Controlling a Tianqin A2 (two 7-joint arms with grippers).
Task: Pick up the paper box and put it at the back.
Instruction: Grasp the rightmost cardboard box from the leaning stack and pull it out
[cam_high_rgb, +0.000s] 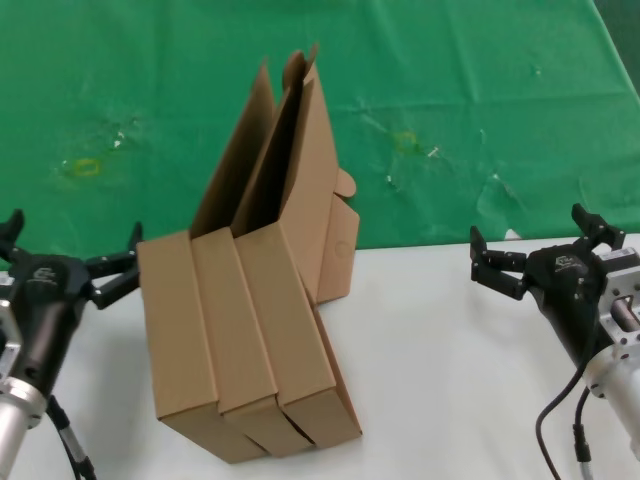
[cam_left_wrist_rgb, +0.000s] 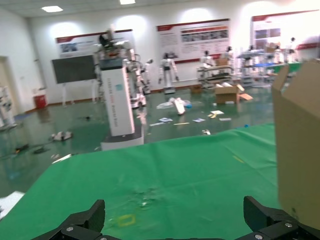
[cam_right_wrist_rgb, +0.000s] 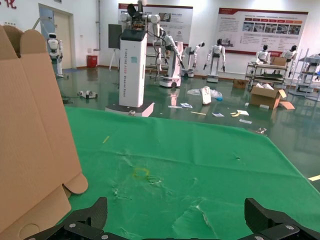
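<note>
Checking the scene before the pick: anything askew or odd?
Yes. The three paper boxes lie skewed on the white table, lids propped open and leaning over the wrinkled, stained green cloth. Left gripper and right gripper are open, empty.

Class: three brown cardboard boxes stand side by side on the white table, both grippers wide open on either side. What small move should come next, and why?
Probably the left gripper should ease in toward the nearest flat brown corrugated-cardboard mailer box. It sits open right beside that box's side, holding nothing, while the right gripper waits open farther off. All three boxes remain on the white tabletop, none yet on the wrinkled green cloth behind.
</note>
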